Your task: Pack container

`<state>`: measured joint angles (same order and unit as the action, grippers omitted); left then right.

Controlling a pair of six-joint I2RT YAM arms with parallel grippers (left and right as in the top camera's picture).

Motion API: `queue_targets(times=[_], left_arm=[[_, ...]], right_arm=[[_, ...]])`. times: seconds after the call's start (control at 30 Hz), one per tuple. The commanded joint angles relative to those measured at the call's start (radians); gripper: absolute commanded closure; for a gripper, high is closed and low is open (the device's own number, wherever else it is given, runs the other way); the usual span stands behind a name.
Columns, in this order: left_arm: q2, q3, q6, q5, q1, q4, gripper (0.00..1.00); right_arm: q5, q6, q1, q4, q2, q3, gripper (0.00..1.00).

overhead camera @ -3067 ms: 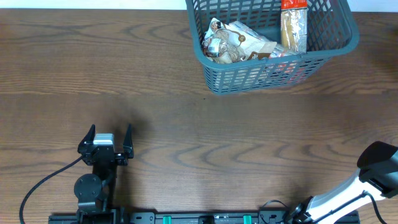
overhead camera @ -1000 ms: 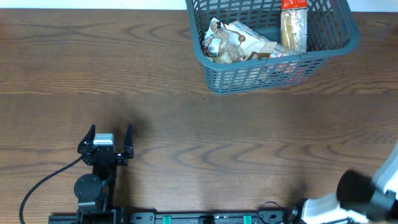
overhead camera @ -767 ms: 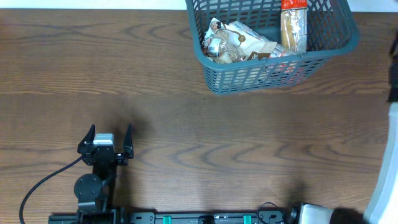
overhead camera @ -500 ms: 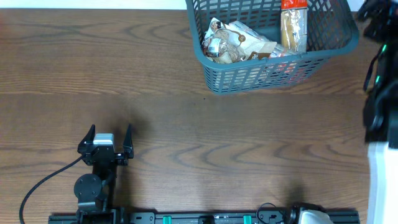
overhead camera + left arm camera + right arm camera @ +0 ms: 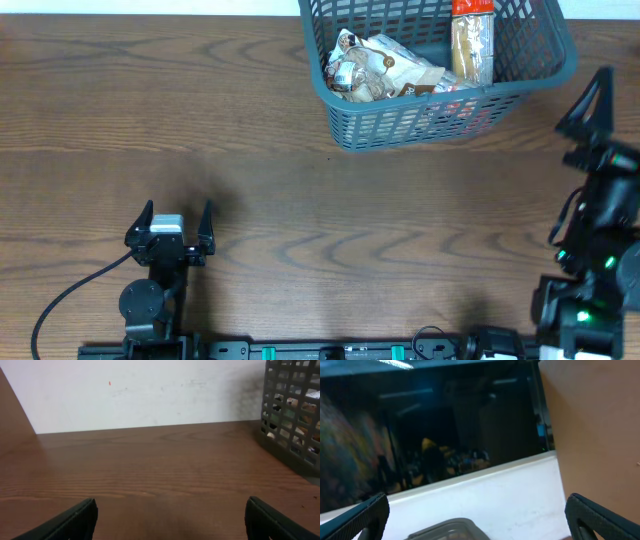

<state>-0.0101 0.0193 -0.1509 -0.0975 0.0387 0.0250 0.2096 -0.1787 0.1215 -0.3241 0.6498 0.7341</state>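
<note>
The left gripper (image 5: pixel 176 212) rests spread and empty near the counter's (image 5: pixel 320 190) front-left corner. The right gripper (image 5: pixel 477 512), jaws wide with nothing between them, is at the right edge. The container (image 5: pixel 430 122) stands at the far edge, right of centre, with snack packets (image 5: pixel 385 65) inside.

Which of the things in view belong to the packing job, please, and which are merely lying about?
Job: container; brown-white snack packet; orange-topped packet; open left gripper; open right gripper.
Lying about: black cable; mounting rail.
</note>
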Motion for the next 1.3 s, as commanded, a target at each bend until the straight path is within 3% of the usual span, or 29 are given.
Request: queue_targets(times=[0.0,0.57,1.27], left_arm=[[0.006,-0.015,0.002,-0.011,0.006,0.037,0.17],[0.006,-0.015,0.002,-0.011,0.006,0.037,0.17],[0.006,-0.015,0.002,-0.011,0.006,0.037,0.17]], right_arm=[[-0.008,-0.01,-0.035,-0.049,-0.072,-0.101,0.01],[-0.001,-0.007,-0.114,-0.306,-0.414,-0.495,0.01],[-0.019,-0.007,-0.116,-0.349,-0.571,-0.635,0.01]])
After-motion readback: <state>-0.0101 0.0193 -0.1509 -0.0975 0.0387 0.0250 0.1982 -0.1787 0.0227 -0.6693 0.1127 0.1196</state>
